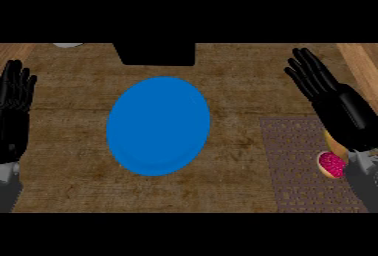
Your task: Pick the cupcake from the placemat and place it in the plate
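Above the placemat's right edge — right hand [325,87] spread, holding nothing.
Cupcake [331,164] sits on the placemat [299,165] under the right forearm, half hidden; plate [158,125] mid-counter, left hand [15,100] resting open. Risk — the forearm nudges the cupcake while descending.

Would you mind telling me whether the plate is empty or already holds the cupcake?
Empty: the blue plate shows only bare surface. The cupcake is on the placemat, partly hidden by the right arm.
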Controlling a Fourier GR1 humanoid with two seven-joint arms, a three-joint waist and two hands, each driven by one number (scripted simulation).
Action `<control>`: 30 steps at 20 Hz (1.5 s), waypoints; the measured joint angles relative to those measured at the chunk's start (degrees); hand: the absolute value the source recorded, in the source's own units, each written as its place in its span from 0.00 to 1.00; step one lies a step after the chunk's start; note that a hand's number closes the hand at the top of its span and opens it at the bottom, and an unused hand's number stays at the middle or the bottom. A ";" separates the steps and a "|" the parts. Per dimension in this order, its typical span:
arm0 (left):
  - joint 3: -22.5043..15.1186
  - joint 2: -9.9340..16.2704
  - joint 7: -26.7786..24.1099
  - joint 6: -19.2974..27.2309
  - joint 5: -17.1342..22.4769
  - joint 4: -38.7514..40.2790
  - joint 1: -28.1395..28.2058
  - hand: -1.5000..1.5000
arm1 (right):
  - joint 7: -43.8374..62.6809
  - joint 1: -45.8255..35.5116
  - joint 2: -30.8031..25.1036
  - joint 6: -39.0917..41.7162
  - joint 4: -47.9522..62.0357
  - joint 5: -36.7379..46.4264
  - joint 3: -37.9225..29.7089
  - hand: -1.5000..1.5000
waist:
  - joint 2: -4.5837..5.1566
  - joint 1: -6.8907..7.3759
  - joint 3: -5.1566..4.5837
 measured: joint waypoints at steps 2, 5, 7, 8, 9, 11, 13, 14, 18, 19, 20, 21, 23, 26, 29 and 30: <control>-0.31 -0.79 -0.52 -0.77 -0.54 0.21 1.74 0.50 | 0.61 -0.01 1.08 -0.07 1.25 0.41 -0.21 1.00 | 0.29 -0.25 0.23; -2.12 -1.82 -1.01 -3.35 -0.68 2.89 3.56 0.50 | 1.93 1.94 2.45 -1.04 3.62 0.20 -0.20 1.00 | 0.65 -0.68 0.39; -3.82 -2.34 -0.90 -4.66 -0.93 3.94 5.35 0.50 | 2.67 2.02 -0.56 -1.70 4.91 4.21 0.25 1.00 | 0.76 -1.08 -0.03; -4.46 -2.50 -0.50 -5.27 -0.78 4.49 6.02 0.50 | 2.05 1.93 -2.76 -3.59 5.42 8.34 0.08 0.00 | 0.79 -1.53 -0.07; -4.90 -2.76 -0.34 -5.72 -0.67 5.24 6.52 0.50 | 0.78 2.70 -2.45 -6.86 6.23 10.75 -0.78 0.00 | 0.86 -1.91 0.04; -5.94 -3.47 -0.34 -6.90 -0.40 6.14 7.58 0.50 | -2.70 5.86 0.64 -12.94 7.27 13.97 -1.29 0.00 | 0.86 -2.14 0.26; -6.23 -3.85 -1.06 -8.38 -0.18 7.68 7.96 0.50 | -8.51 9.91 3.36 -17.01 8.03 17.14 -1.04 0.00 | 0.87 -2.16 0.40; -6.67 -4.56 -1.41 -8.70 -0.42 8.46 7.78 0.50 | -11.78 11.40 4.50 -18.16 9.00 18.32 -1.09 0.00 | 0.88 -2.05 0.46; -6.50 -5.37 -1.32 -10.46 -0.84 10.48 7.47 0.50 | -19.95 18.68 6.88 -22.33 7.94 22.60 -1.08 0.00 | 0.76 -1.78 0.53; -6.53 -5.77 -1.71 -10.84 -1.09 11.30 7.46 0.50 | -21.09 20.41 6.97 -23.36 7.23 23.33 -1.54 0.00 | 0.75 -1.78 0.55; -6.59 -6.27 -1.91 -10.93 -1.58 11.75 7.08 0.50 | -21.67 21.57 7.04 -24.44 6.71 24.44 -1.81 0.00 | 0.73 -1.73 0.55; -6.56 -6.50 -2.39 -11.08 -2.02 12.13 7.18 0.50 | -21.67 23.27 6.47 -25.21 5.34 25.19 -2.34 0.00 | 0.71 -1.73 0.55; -6.37 -7.15 -2.60 -11.46 -2.49 12.94 6.77 0.50 | -21.27 26.84 5.14 -26.14 2.01 26.02 -3.80 0.00 | 0.67 -1.79 0.54; -5.92 -7.69 -3.04 -11.72 -2.89 13.45 6.85 0.50 | -17.54 30.57 1.67 -26.83 -0.94 28.83 -5.14 0.00 | 0.63 -1.73 0.50; -6.02 -8.50 -3.30 -11.17 -3.63 13.68 6.94 0.50 | -11.59 33.82 -3.11 -25.74 -3.72 31.97 -5.52 0.00 | 0.62 -1.70 0.46; -6.03 -8.63 -3.36 -11.40 -3.67 13.87 6.86 0.50 | -9.26 34.61 -4.66 -25.27 -4.47 33.29 -5.37 0.00 | 0.64 -1.68 0.45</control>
